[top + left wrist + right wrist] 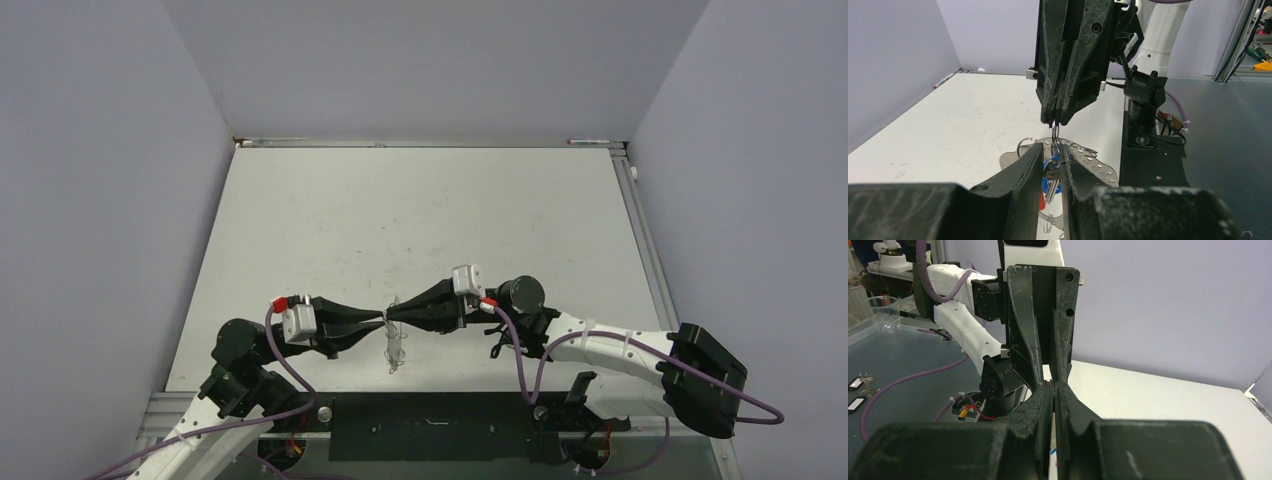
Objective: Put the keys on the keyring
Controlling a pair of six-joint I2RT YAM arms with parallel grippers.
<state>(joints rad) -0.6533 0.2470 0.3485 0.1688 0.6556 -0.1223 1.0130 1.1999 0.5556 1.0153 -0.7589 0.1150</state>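
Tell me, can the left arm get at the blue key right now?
Probably yes. The blue key shows through the narrow gap between the fingers of the left gripper, with metal rings in front of it. The right gripper, shut on the keyring just above, leaves little room, though.

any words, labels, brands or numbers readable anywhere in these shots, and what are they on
No text can be read in any of the three views.
Two small black tags with pale faces, lying at the far left edge of the right wrist view: too small and blurred to tell whether they carry writing.
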